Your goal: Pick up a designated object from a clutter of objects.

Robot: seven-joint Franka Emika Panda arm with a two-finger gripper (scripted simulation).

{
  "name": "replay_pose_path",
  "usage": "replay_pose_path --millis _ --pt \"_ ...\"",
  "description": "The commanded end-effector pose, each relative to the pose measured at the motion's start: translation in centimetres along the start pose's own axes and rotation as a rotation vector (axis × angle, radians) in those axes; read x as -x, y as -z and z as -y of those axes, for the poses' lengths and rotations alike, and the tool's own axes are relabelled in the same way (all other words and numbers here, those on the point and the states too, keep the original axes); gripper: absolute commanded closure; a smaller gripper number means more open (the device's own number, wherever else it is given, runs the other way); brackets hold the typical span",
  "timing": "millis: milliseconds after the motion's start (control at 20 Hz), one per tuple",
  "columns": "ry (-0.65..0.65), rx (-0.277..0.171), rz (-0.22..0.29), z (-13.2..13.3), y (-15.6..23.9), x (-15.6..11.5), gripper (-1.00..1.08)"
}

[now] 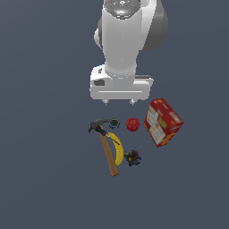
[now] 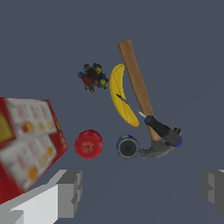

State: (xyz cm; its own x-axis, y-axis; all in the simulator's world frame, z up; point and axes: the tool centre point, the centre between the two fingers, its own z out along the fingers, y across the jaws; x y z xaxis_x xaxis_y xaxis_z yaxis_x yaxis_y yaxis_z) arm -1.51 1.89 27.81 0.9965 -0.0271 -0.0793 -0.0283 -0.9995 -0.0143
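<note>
Target can or cup sits flat on the floor btwn hammer head (image 2: 159, 148) and red fruit (image 2: 89, 144), just beside the head, near the banana (image 2: 121, 97) tip. Hammer handle (image 1: 108, 154) runs alongside the banana. Lumpy multicolour bit (image 2: 92, 78) on banana's other side. Red/white box (image 1: 163, 121) past the fruit. Gripper (image 1: 119, 102) hovers above the can or cup, fingers (image 2: 70, 192) spread wide, holding nothing.

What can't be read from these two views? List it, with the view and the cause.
- Red-and-white box: cut off by the wrist view's edge; its print is blurred.
- Lumpy multicoloured item: too small in the exterior view, too jumbled in the wrist view to identify.
- Dark can or cup: exterior view too coarse to tell whether it touches the hammer head.
- End effector: fingers partly out of frame in the wrist view.
</note>
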Motion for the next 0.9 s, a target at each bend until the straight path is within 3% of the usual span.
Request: replay_pose_path --millis 0,450,850 --pt "0.0 0.0 0.0 0.0 0.0 0.0 -0.92" --pt "0.017 -0.008 -0.045 0.3 1.0 -1.2 -0.92" --pt "0.031 -0.007 -0.046 0.2 0.7 -1.3 -0.92"
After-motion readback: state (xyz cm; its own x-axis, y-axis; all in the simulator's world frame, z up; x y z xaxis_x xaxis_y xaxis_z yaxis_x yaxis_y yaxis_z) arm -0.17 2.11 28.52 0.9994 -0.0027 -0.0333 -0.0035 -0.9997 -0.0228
